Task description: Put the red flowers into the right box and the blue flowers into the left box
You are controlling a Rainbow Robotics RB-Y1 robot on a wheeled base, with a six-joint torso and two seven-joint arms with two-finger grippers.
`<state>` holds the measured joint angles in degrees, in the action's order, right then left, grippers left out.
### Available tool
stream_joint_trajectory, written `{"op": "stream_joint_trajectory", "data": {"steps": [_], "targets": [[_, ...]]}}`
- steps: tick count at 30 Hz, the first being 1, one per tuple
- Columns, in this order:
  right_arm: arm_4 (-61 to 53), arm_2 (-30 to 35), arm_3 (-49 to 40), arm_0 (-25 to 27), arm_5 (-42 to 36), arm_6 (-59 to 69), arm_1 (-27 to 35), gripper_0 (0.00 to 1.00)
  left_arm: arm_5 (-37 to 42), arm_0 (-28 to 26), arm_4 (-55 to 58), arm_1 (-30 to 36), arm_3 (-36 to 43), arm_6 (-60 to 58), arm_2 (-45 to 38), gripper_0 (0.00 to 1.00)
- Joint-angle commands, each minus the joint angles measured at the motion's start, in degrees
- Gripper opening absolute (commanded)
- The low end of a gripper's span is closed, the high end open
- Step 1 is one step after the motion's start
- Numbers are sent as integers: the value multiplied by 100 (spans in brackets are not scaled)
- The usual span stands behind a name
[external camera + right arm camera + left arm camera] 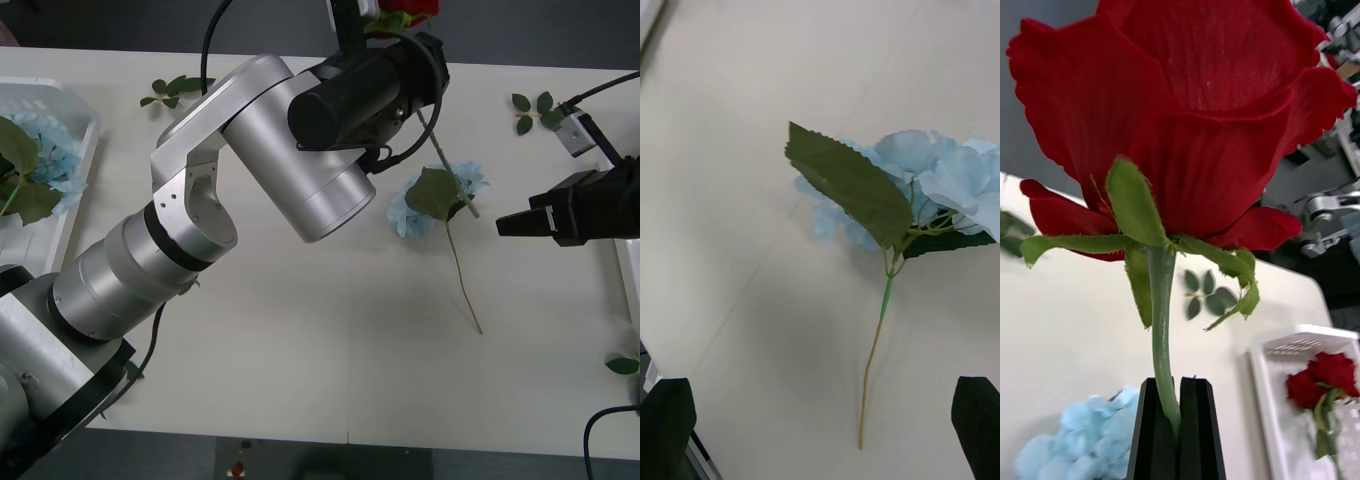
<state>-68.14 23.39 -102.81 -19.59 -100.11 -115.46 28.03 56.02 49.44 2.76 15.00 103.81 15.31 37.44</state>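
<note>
The left pincer (1178,420), clamped on a red rose (1187,120) stem, hangs far from the right box (1292,405), while the right pincer (820,427) gapes empty over a blue flower (895,187).

Table (300,350): blue flower (437,198), leaf sprigs (176,90).
</note>
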Motion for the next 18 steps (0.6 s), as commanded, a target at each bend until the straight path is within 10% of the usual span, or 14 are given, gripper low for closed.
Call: {"op": "stream_joint_trajectory", "data": {"steps": [1,18], "targets": [[-455,306,-214,-115,-263,-161,-69,100,-30,496,-153,-216,227,-116,-8,0],[-2336,930,-205,-142,-755,630,309,100,-30,760,-452,-445,289,-441,238,0]]}}
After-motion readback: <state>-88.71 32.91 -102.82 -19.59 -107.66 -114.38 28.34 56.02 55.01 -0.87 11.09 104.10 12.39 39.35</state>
